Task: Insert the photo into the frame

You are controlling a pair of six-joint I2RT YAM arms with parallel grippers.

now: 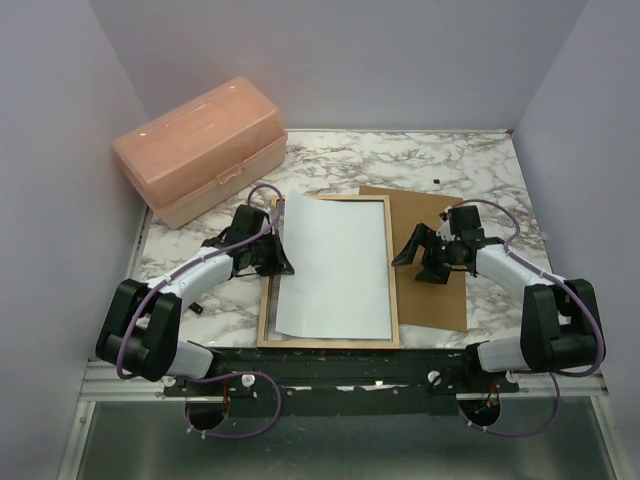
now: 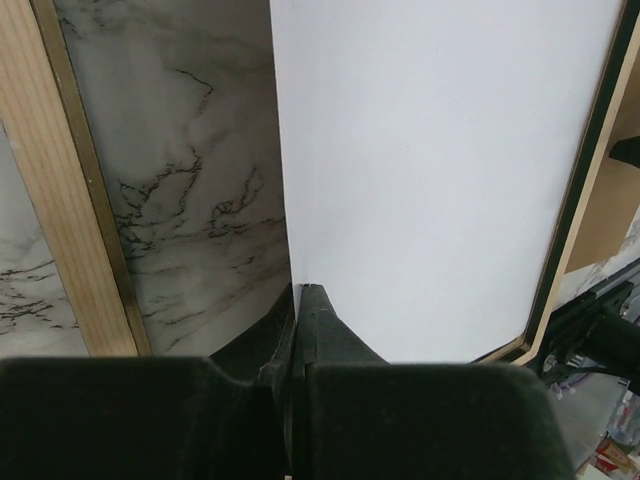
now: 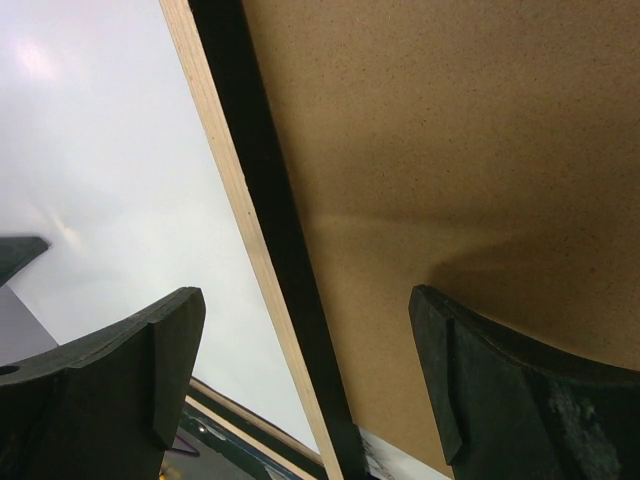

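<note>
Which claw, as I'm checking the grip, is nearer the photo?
Left. The left claw is shut on the left edge of the photo; the right claw hangs open above the right rail of the frame.

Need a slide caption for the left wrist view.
Left claw shut on the edge of the photo, white back up, over the frame on the marble table.

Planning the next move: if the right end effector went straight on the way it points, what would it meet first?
Likely the frame rail lying between the right end effector's open jaws; the board and photo flank it. Depth is unclear.
</note>
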